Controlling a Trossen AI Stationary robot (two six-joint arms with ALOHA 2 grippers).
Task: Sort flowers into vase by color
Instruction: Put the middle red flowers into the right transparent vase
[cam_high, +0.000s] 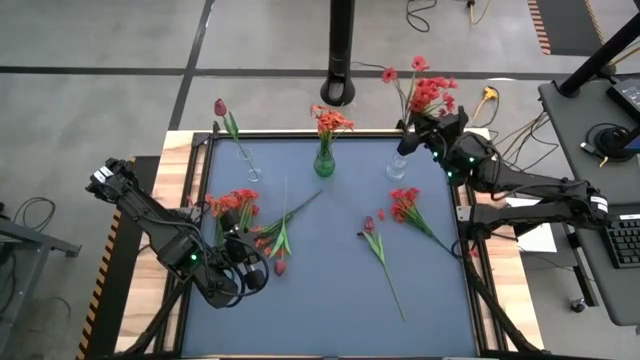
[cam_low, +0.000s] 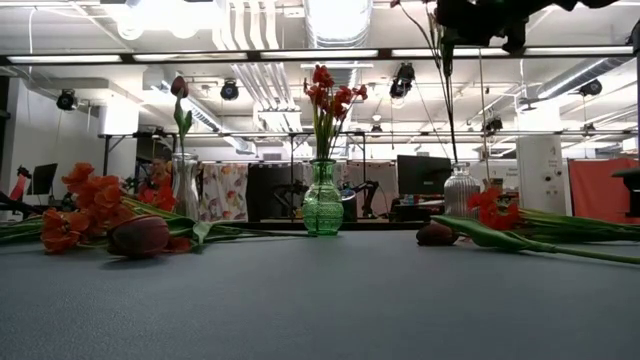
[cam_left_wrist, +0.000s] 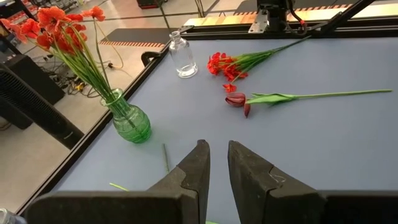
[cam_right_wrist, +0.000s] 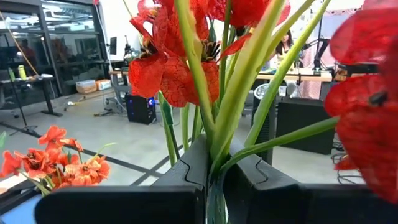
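Note:
My right gripper (cam_high: 421, 126) is shut on a bunch of red flowers (cam_high: 430, 92), high over the far right clear vase (cam_high: 397, 167). In the low view their thin stems (cam_low: 446, 100) hang down to that vase's mouth (cam_low: 459, 168). A green vase (cam_high: 324, 162) holds orange-red blooms, and the far left clear vase (cam_high: 250, 172) holds one maroon tulip. Red flowers (cam_high: 235, 203) and a tulip (cam_high: 280, 266) lie on the table beside my left gripper (cam_high: 246, 268). My left gripper (cam_left_wrist: 217, 157) is open by a narrow gap and holds nothing. Another red bunch (cam_high: 405, 206) and a tulip (cam_high: 369, 225) lie on the right. My right gripper pinches several green stems (cam_right_wrist: 217, 146) of the red bunch between its two fingers (cam_right_wrist: 191, 171), just below the blooms. The fingers lie across the stems. The bunch stands upright and is lifted clear of the table, with the blooms above the fingers and the stems hanging below.
Bare blue mat (cam_high: 330, 290) lies open in the middle and toward the near edge. A raised dark rim (cam_high: 205, 180) borders the table. A black post (cam_high: 340, 60) stands beyond the far edge. A desk with a keyboard (cam_high: 625, 240) sits to the right.

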